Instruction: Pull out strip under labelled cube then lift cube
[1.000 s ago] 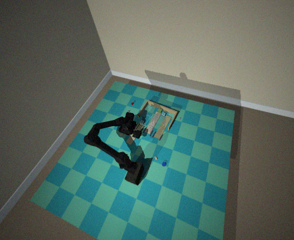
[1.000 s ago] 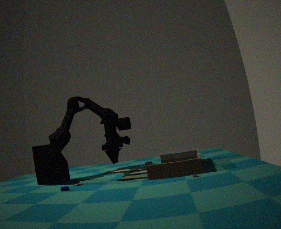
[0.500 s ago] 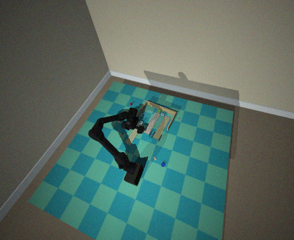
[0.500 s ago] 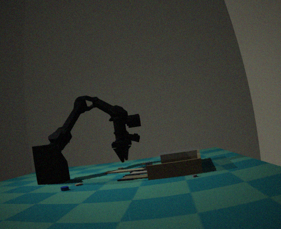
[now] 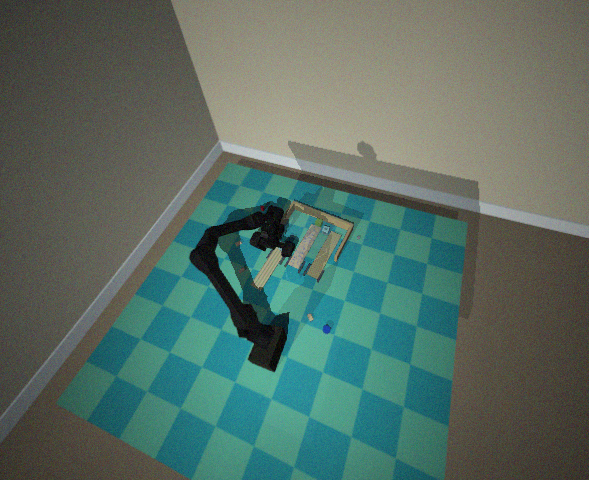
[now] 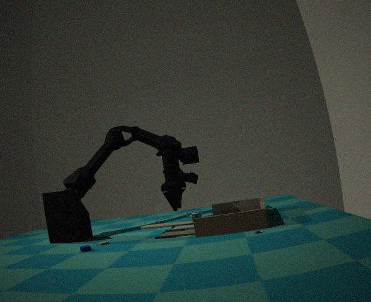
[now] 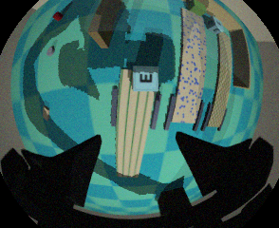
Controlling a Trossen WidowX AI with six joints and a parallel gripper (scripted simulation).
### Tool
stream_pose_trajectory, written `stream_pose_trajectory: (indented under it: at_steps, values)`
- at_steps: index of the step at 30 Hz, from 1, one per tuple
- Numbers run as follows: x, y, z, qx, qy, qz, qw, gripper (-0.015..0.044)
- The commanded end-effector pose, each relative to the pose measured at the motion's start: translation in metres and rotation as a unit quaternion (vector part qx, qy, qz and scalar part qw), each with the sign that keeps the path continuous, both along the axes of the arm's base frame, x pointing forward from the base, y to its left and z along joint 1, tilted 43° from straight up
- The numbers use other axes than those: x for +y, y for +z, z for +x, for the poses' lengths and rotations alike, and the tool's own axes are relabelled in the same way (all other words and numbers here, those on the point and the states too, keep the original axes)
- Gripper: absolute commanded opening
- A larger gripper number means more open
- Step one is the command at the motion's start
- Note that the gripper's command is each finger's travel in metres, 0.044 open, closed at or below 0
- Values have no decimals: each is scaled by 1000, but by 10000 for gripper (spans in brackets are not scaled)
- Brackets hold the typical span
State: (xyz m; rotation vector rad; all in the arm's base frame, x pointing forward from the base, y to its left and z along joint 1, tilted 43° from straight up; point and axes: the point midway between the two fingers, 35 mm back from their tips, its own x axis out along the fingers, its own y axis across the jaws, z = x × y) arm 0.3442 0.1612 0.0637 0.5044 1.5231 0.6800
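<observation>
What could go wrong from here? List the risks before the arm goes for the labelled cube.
1. The labelled cube sits at the far end of the pulled-out strip; the open gripper hangs short of it, so a straight descent would likely miss.
2. The speckled strip lies close alongside, so a wide finger could nudge it.
3. Pressing on the strip may shift the cube.

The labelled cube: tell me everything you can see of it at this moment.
The labelled cube is a small pale grey-blue block whose top face bears a dark mark like a letter E. It sits upright on the far end of a tan, lengthwise-striped strip, which lies pulled out apart from the speckled strip. Nothing else touches it. The gripper hangs open above the strip, short of the cube. In the top view the arm hides it.
</observation>
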Motion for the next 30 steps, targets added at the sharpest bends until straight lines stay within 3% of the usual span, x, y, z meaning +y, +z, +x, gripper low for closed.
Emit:
stream_pose_trajectory:
  at_steps: [1, 17, 24, 30]
  values:
    - [-2, 0, 16, -1, 1, 3, 1000, 440]
    - [-6, 1, 65, -2, 1, 2, 1000, 440]
    - [0, -5, 65, -2, 1, 2, 1000, 256]
    - [7, -12, 64, -2, 1, 2, 1000, 250]
